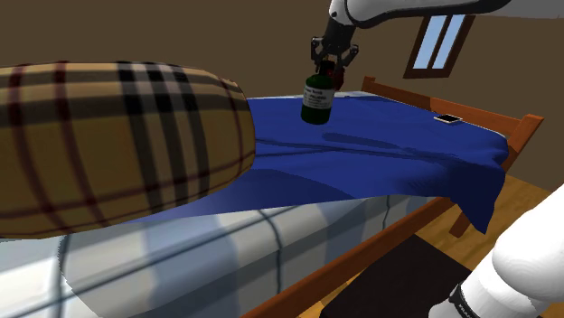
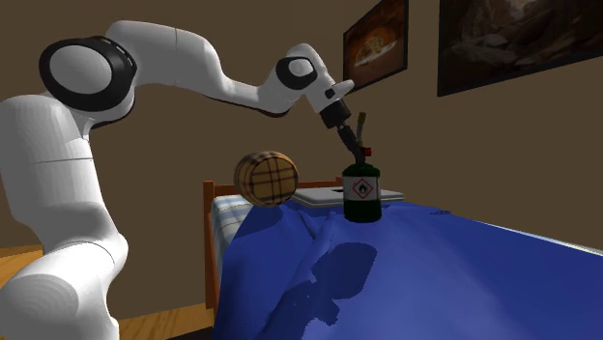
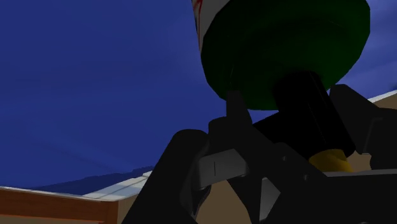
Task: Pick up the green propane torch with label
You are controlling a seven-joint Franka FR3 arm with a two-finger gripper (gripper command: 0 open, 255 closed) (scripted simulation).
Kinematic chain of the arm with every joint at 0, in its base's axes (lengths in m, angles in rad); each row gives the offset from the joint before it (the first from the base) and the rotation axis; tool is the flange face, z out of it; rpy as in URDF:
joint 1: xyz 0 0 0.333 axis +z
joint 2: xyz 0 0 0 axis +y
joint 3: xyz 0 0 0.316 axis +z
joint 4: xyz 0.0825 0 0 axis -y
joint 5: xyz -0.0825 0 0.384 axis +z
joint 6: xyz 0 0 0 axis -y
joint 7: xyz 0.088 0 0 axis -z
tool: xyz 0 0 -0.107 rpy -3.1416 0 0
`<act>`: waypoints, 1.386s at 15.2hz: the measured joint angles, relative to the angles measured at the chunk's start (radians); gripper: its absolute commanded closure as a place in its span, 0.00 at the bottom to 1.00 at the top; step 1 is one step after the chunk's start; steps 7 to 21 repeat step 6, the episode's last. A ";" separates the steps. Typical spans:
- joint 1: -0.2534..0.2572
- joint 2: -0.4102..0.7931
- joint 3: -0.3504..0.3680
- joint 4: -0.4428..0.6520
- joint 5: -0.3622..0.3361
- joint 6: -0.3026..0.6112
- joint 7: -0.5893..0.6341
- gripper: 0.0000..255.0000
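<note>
- Tan plaid bolster (image 1: 117, 144) is lying at one end of the bed, taking up the shoulder view's left, its dark and red stripes crossing over its rounded side.
- Pale striped mattress (image 1: 226, 257) is showing below the bolster, and a wooden bed frame (image 1: 380, 237) is running along its lower edge.
- Blue blanket (image 1: 389, 158) is covering the middle of the bed and draping over the corner toward the shoulder view's right.
- Green propane torch (image 1: 316, 101) is hanging upright over the blanket, just right of the bolster. Its white label (image 2: 361, 187), bearing a red diamond, is facing the second exterior view. The bottle's shadow is falling on the blanket apart from its base.
- Black gripper (image 1: 333, 70) is gripping the torch from above. In the wrist view its two fingers are pinching the black neck at the bottle's top, with the round green body sitting just beyond them.
- Small dark flat device (image 1: 446, 118) is lying on the blanket near the far edge, well apart from the torch.
- Wood-framed window (image 1: 440, 41) is sitting slanted in the brown wall above that device.
- Dark rug (image 1: 398, 271) is lying on the wooden floor beside the bed, toward the shoulder view's lower right.
</note>
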 measured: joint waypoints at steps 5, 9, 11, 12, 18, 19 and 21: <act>0.001 0.021 0.003 0.093 0.004 -0.070 -0.019 1.00; 0.001 0.022 0.002 0.101 0.005 -0.077 -0.023 1.00; 0.001 0.022 0.002 0.101 0.005 -0.077 -0.023 1.00; 0.001 0.022 0.002 0.101 0.005 -0.077 -0.023 1.00; 0.001 0.022 0.002 0.101 0.005 -0.077 -0.023 1.00; 0.001 0.022 0.002 0.101 0.005 -0.077 -0.023 1.00; 0.001 0.022 0.002 0.101 0.005 -0.077 -0.023 1.00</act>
